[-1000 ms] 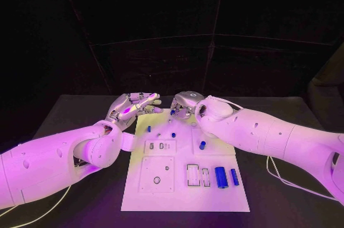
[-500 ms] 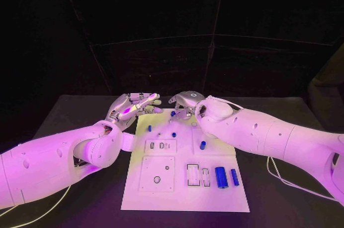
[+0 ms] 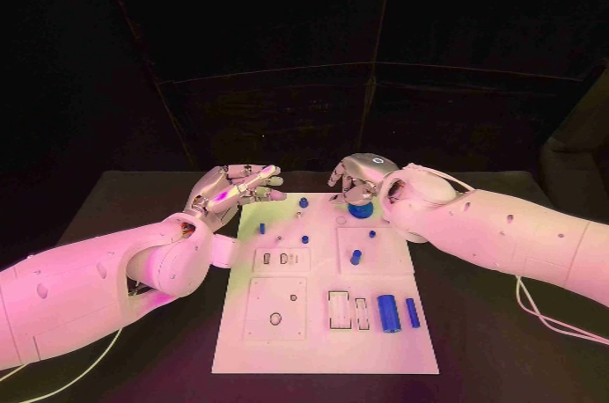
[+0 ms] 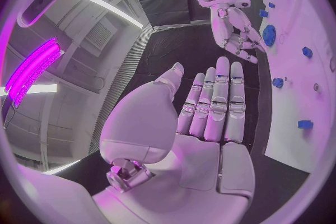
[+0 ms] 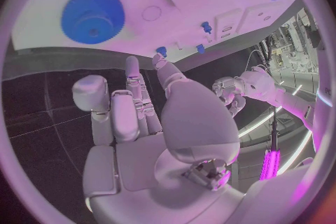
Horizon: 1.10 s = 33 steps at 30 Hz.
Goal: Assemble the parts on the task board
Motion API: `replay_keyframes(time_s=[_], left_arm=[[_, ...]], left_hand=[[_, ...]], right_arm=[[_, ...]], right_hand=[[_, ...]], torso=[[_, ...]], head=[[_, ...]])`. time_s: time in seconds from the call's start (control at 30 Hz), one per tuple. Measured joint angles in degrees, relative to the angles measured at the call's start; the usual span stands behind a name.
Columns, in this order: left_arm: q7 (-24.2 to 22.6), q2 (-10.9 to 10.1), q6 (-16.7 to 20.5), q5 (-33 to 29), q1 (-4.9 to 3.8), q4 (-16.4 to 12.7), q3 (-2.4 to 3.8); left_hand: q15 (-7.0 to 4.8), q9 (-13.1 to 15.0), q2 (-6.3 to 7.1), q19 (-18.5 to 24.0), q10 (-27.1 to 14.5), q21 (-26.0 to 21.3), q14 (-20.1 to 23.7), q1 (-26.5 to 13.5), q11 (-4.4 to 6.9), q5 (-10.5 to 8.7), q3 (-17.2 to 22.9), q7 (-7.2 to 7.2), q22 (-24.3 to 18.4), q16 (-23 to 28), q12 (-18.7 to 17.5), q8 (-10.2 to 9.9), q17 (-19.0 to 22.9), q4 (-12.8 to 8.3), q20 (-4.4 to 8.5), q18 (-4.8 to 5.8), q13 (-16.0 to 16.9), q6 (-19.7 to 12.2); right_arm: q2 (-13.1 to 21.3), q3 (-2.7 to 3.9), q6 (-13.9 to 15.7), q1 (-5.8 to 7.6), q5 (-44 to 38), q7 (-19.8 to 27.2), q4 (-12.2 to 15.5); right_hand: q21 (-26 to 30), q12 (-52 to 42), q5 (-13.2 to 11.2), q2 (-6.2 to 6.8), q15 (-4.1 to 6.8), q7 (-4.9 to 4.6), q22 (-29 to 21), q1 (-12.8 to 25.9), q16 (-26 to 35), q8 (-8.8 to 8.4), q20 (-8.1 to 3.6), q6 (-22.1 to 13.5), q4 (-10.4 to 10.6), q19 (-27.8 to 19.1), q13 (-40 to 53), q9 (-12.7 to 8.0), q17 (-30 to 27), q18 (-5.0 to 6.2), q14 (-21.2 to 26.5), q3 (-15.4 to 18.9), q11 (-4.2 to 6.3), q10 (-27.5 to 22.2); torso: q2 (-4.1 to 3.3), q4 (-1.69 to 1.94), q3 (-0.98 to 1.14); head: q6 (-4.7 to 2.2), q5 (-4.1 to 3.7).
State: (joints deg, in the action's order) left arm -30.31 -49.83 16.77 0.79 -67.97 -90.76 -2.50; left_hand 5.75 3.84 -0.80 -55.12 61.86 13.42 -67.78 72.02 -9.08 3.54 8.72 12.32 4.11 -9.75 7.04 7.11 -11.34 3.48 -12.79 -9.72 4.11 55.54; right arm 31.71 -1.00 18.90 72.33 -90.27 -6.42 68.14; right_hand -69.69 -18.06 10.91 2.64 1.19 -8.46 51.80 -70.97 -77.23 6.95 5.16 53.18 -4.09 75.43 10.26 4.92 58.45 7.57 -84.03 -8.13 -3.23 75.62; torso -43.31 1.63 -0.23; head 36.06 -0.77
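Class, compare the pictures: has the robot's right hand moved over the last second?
Yes. The right hand has drawn back toward the task board's right side, uncovering a blue gear it had hidden.

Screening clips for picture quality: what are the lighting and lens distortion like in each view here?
Head view: purple-pink light on both arms, board paler with a greenish patch near the left hand, background near black. Left wrist view: strong fisheye, board edge bent, bright magenta lamp glare at the rim. Right wrist view: same fisheye bending; the blue gear reads clearly beyond the right hand.
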Motion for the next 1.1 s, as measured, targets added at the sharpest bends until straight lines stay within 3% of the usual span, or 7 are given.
replay_keyframes(time_s=[0.1,0.17,0.27,0.4,0.7,0.87,1.1], left_arm=[[0.02,-0.13,-0.17,0.00,0.00,0.04,0.00],[0.03,-0.19,-0.26,0.00,-0.02,0.12,0.00],[0.04,-0.27,-0.34,0.00,-0.03,0.29,0.00],[0.04,-0.11,-0.47,0.01,-0.03,0.60,0.00],[0.19,0.40,-0.94,-0.01,-0.02,1.28,-0.04],[0.28,0.48,-1.09,-0.03,-0.01,1.76,-0.04],[0.37,0.60,-1.19,-0.04,0.00,2.01,-0.05]], left_hand=[[0.00,0.02,0.00,0.00,0.19,0.00,0.00,0.00,0.19,0.00,0.00,-0.05,-0.02,0.04,0.00,0.00,0.00,0.00,0.00,0.00,0.00,0.05],[0.00,0.02,0.00,0.00,0.19,0.00,0.00,0.00,0.19,0.00,0.00,-0.05,-0.02,0.04,0.00,0.00,0.00,0.00,0.00,0.01,0.00,0.05],[0.00,0.02,0.00,0.00,0.19,0.00,0.00,0.00,0.19,0.00,0.00,-0.05,-0.02,0.04,0.00,0.00,0.00,0.00,0.00,0.00,0.00,0.05],[0.00,0.01,0.00,0.00,0.19,0.00,0.00,0.00,0.19,0.00,0.00,-0.05,-0.02,0.04,0.00,0.00,0.01,0.00,0.00,0.00,0.00,0.05],[0.00,0.01,0.00,-0.19,0.18,0.00,0.00,0.00,0.18,0.00,0.00,-0.05,-0.02,0.04,0.00,0.00,0.01,0.00,0.19,0.00,0.00,0.05],[0.00,0.01,0.00,-0.19,0.18,0.00,0.00,0.00,0.18,0.00,0.00,-0.05,-0.01,0.04,0.00,0.00,0.01,0.00,0.19,0.00,0.00,0.05],[0.00,0.01,0.00,-0.19,0.18,0.00,0.00,0.00,0.18,0.00,0.00,-0.05,-0.01,0.04,0.00,0.00,0.00,0.00,0.19,0.00,0.00,0.05]], right_arm=[[3.87,0.02,0.06,0.38,2.68,-0.25,2.81],[5.74,0.02,-0.11,0.47,4.23,-0.49,4.36],[8.01,0.00,-0.70,0.54,6.43,-0.98,5.95],[9.47,-0.03,-1.94,0.59,8.34,-1.84,6.34],[8.75,-0.07,-5.33,0.61,8.77,-3.42,3.88],[7.51,-0.07,-6.74,0.60,8.32,-3.75,2.81],[6.38,-0.09,-8.29,0.54,7.79,-3.90,1.82]], right_hand=[[-1.90,-6.87,-0.01,0.94,0.47,0.47,3.07,0.22,-1.85,-0.01,-0.97,0.04,1.42,1.24,6.03,-0.36,3.68,-0.08,0.09,1.42,0.70,2.51],[-3.85,-19.54,-0.38,1.20,0.47,0.60,6.26,0.47,-3.83,-0.72,-1.07,-0.80,2.93,2.54,19.31,-0.76,7.77,-1.38,0.09,2.93,0.67,3.61],[-5.59,-34.53,-0.38,1.33,0.47,-0.05,8.88,-0.60,-5.68,-1.32,-0.73,-1.56,5.63,3.26,35.78,-0.92,11.55,-1.38,0.09,5.63,0.14,1.19],[-6.92,-44.53,-0.38,1.97,-0.17,-0.71,10.92,-2.14,-7.22,-1.85,-0.35,-2.59,8.40,3.64,47.32,-0.92,15.17,-1.38,0.08,8.18,-0.36,0.70],[-7.69,-49.93,-0.36,2.52,-0.59,-1.20,12.13,-4.24,-8.08,-1.85,0.07,-3.45,12.15,3.61,54.18,-0.92,16.51,-1.38,0.09,10.20,-0.69,1.04],[-7.99,-50.97,-0.09,2.08,-0.58,-1.20,12.65,-4.68,-8.46,-1.85,0.27,-3.45,12.50,3.81,55.46,-0.91,16.50,-2.28,0.09,10.23,-0.90,1.26],[-8.62,-52.86,0.66,1.56,-0.58,-1.20,13.57,-5.66,-9.00,-1.85,0.48,-3.44,12.80,4.02,57.85,-0.91,16.50,-2.28,0.09,10.24,-1.07,2.09]], torso=[[0.16,-0.33,0.08],[0.23,-0.52,0.12],[0.33,-0.75,0.18],[0.37,-0.92,0.21],[0.30,-0.82,0.21],[0.26,-0.75,0.21],[0.26,-0.75,0.17]], head=[[-0.10,-0.16],[-0.20,-0.29],[-0.22,-0.42],[-0.20,-0.72],[-0.13,-1.26],[0.16,-1.31],[0.40,-1.26]])
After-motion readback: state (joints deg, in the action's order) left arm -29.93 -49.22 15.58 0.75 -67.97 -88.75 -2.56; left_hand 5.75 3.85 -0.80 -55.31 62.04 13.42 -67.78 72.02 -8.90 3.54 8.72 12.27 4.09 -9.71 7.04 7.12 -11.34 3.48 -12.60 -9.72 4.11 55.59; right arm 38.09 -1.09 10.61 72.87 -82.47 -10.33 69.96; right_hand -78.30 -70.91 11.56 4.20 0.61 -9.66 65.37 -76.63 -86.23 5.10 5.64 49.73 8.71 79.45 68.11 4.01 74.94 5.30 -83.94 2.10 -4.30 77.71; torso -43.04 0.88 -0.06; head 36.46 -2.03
